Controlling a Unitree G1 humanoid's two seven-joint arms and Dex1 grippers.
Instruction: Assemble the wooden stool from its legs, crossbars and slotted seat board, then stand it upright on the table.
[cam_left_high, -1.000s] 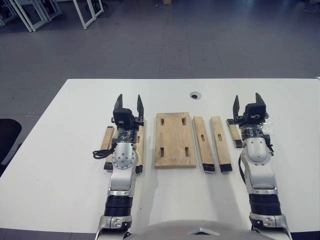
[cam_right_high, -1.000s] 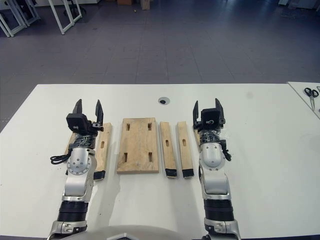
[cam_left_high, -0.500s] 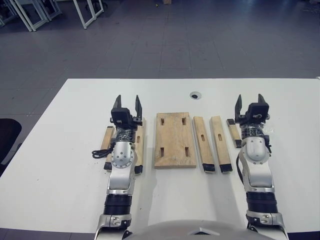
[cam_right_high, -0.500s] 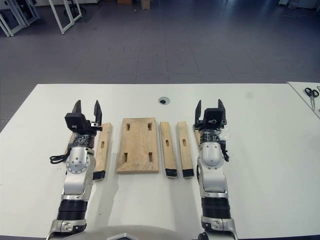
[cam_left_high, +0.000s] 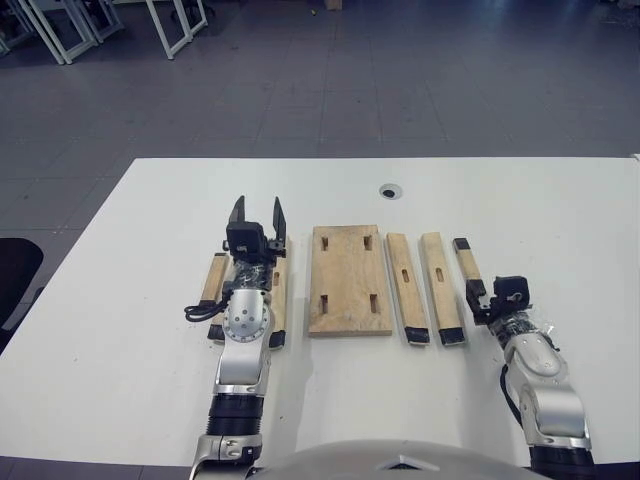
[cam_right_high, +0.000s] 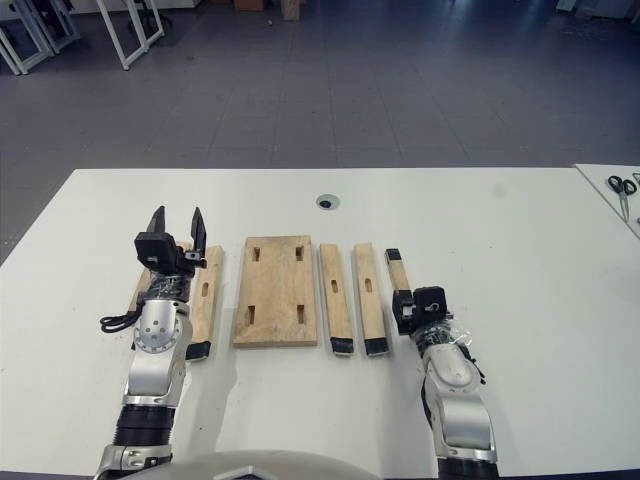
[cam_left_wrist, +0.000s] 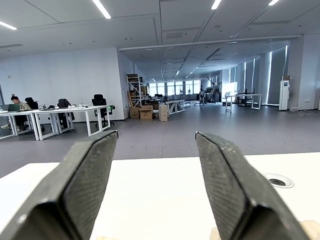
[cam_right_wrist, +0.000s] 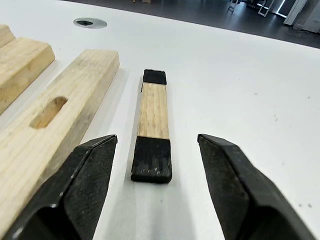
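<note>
Right gripper wide, fingers astride near end of short crossbar, 3 o'clock of seat board, seemingly lined up to grab it | left gripper wide, over slotted leg at 9 o'clock, apparently idle

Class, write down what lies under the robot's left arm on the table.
A slotted leg with a black end and a second wooden piece lie on the table beneath the left arm. The arm covers whatever lies between them.

No legible text, labels, numbers or signs on any surface.
</note>
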